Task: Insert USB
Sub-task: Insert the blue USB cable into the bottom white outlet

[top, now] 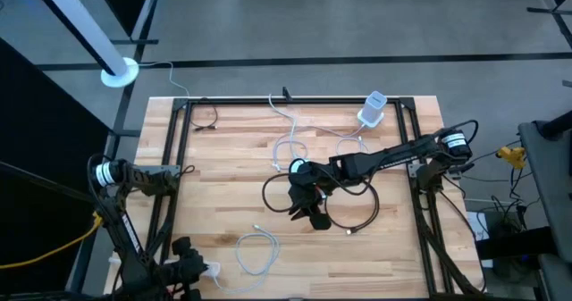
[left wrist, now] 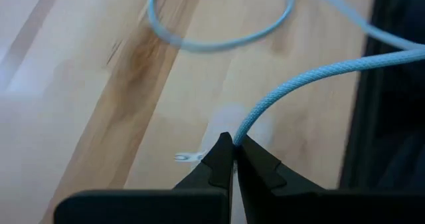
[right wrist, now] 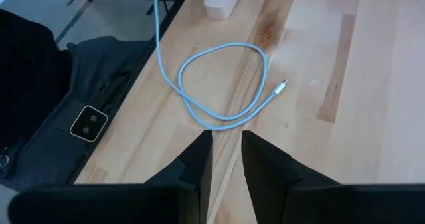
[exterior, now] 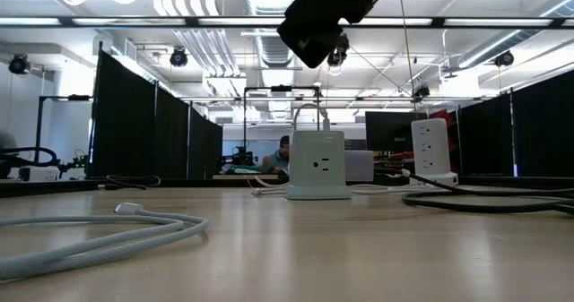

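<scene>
The right gripper [top: 308, 213] hangs in the air over the middle of the table [top: 393, 256]. Its two fingers [right wrist: 199, 159] stand close together with a thin gap between them, and nothing is in the gap. So this arm holds nothing yet.

The white cable [right wrist: 222, 84] lies in a loop on the wood near the front left corner of the table. Its small plug end [right wrist: 281, 86] points away from the loop and rests flat on the wood. The left gripper [left wrist: 232, 159] sits low at that corner, at work over a white power strip. Its fingers are shut, and the cable runs right up to the tips, which pinch it.

The white power block [top: 373, 110] stands at the far edge of the table, well apart from the cable.

The step in hand looks like the left gripper bringing the cable's other end to the power strip under it. Next, the left gripper would need to line up the end it holds and push it in.
</scene>
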Robot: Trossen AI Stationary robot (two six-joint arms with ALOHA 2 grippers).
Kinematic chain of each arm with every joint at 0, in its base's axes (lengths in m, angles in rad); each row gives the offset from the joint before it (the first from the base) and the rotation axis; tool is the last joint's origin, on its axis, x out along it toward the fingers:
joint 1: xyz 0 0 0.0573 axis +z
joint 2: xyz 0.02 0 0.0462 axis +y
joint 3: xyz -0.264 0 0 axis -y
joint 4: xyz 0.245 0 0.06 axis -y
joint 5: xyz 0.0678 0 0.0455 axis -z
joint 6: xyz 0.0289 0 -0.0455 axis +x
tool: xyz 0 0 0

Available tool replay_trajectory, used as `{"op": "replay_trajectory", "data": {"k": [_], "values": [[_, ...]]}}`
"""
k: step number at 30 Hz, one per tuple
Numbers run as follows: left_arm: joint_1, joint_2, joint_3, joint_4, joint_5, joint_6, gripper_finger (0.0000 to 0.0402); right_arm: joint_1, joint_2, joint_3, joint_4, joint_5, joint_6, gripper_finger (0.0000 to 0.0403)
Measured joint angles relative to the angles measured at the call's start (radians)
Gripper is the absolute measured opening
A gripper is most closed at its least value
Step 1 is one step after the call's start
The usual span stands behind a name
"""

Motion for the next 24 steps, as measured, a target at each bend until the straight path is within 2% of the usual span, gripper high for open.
{"op": "replay_trajectory", "data": {"k": [11, 24], "values": [[0.003, -0.001, 0.032, -0.017, 0.003, -0.004, 0.0000, 0.000, 0.000, 0.000, 0.007, -0.001, 0.000, 0.0048], [0.010, -0.002, 0.031, -0.014, -0.032, 0.000, 0.0000, 0.000, 0.000, 0.000, 0.007, -0.001, 0.001, 0.0068]]}}
